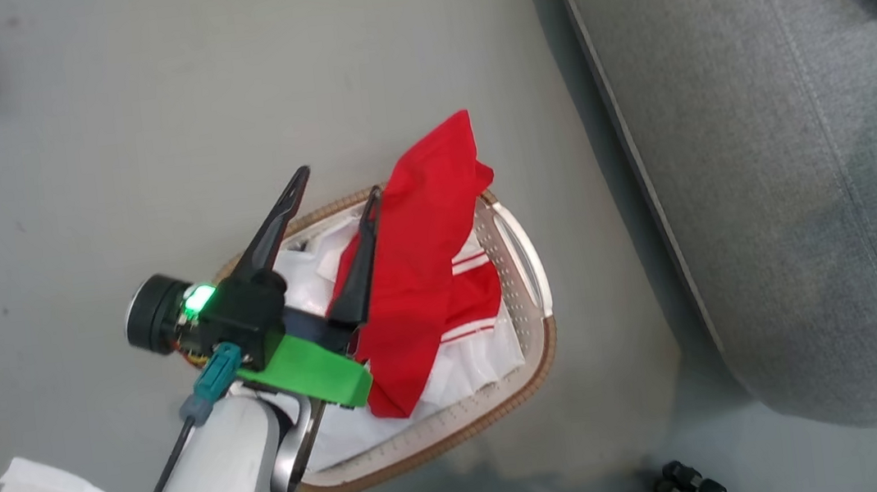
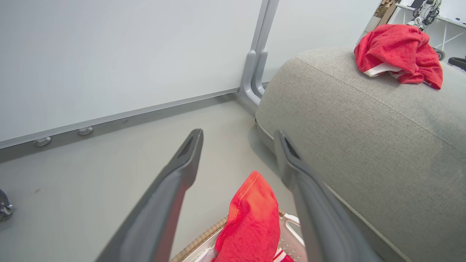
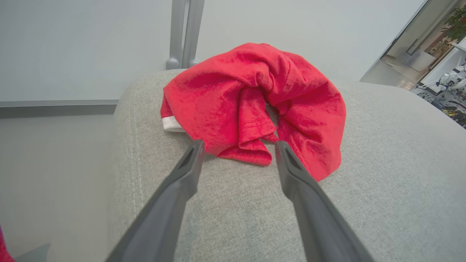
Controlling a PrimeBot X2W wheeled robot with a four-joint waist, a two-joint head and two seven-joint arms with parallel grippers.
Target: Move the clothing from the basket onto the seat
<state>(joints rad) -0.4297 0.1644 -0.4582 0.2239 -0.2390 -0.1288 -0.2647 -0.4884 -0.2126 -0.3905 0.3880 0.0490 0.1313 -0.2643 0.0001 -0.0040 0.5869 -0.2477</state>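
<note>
- Head view: basket point(image 1: 536, 367) on open floor point(image 1: 146, 147) beside the seat's point(image 1: 794, 181) edge, clothing point(image 1: 432, 263) bunched upright inside.
- Left end effector point(image 1: 339, 181) spread wide, gripping nothing.
- Right end effector point(image 3: 236, 143) released above the seat, near another red garment point(image 3: 255, 102).

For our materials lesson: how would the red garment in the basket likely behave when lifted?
Probably floppy: the red garment lies crumpled in folds in the basket. Likely light, since it looks like thin cloth. It may sag and drag across the rim.
</note>
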